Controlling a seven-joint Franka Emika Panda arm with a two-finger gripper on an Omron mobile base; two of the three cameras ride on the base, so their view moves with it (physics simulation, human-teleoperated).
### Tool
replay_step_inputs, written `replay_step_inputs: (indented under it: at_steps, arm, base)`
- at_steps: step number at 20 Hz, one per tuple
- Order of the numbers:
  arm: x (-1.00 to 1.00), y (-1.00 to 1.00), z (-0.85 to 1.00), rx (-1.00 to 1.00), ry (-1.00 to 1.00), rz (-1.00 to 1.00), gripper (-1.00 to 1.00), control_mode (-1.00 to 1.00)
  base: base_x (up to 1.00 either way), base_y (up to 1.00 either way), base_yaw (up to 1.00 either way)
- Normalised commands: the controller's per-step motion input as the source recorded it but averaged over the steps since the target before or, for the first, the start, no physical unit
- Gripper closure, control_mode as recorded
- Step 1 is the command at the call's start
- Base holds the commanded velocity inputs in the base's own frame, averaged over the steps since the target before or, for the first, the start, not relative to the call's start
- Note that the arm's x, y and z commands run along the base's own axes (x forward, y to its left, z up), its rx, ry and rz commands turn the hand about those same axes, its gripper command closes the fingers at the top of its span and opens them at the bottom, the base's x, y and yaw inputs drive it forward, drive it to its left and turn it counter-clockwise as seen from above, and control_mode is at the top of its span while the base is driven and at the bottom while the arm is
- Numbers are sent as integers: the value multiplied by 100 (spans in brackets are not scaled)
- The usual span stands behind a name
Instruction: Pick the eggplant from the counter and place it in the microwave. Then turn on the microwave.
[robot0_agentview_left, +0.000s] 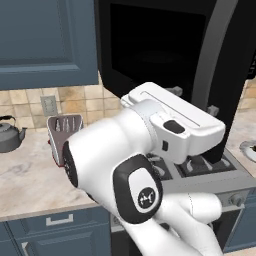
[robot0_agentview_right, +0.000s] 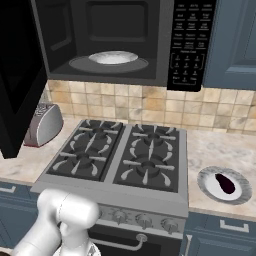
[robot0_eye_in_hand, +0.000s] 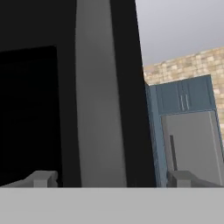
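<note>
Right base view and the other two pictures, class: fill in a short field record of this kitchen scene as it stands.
microwave: large black over-range microwave, door swung open
turntable: white round plate inside, bare
eggplant: small dark purple eggplant on a round grey-rimmed plate
counter: light beige marbled counter, right of the grey gas stove
toaster: small silver toaster, left of stove
gripper: two-finger gripper open, facing the door's long grey handle, holding nothing

The beige marbled counter (robot0_agentview_right: 210, 145) runs either side of the grey stove (robot0_agentview_right: 120, 155). Right of the stove a round plate (robot0_agentview_right: 240, 192) lies on it, carrying the eggplant (robot0_agentview_right: 225, 183). Left of the stove stands a silver toaster (robot0_agentview_right: 44, 124), and further left what looks like a kettle (robot0_agentview_left: 9, 134)
</note>
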Motion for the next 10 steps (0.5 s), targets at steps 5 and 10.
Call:
replay_step_inputs:
  at_steps: [5, 10]
  arm:
    - [-48, -6, 0, 0, -3, 2, -100, -100]
    - [-46, -17, 0, 0, -3, 5, -100, -100]
  base:
    - [0, 0, 0]
    - [0, 0, 0]
